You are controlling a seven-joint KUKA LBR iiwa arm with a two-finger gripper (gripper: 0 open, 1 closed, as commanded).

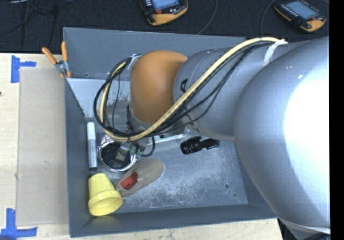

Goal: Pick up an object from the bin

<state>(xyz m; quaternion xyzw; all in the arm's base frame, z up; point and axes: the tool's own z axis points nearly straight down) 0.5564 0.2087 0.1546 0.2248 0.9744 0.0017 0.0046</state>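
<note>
As the arm (215,88) hangs, yellow cup (103,195) lies near.

Yellow cup (103,196), silver pen (91,145), grey bin (199,182), orange wrist cover (153,83)

Bin floor (204,182) left bare at lower middle and lower right; passage offered there. Left side crowded: yellow cone-shaped cap (104,196) lodged in lower-left corner, grey marker (91,145) laid along left wall, pale oval piece with red spot (138,176) just beside cap. Black piece (199,145) found mid-floor. Upper and right parts covered by arm (242,99).
</note>
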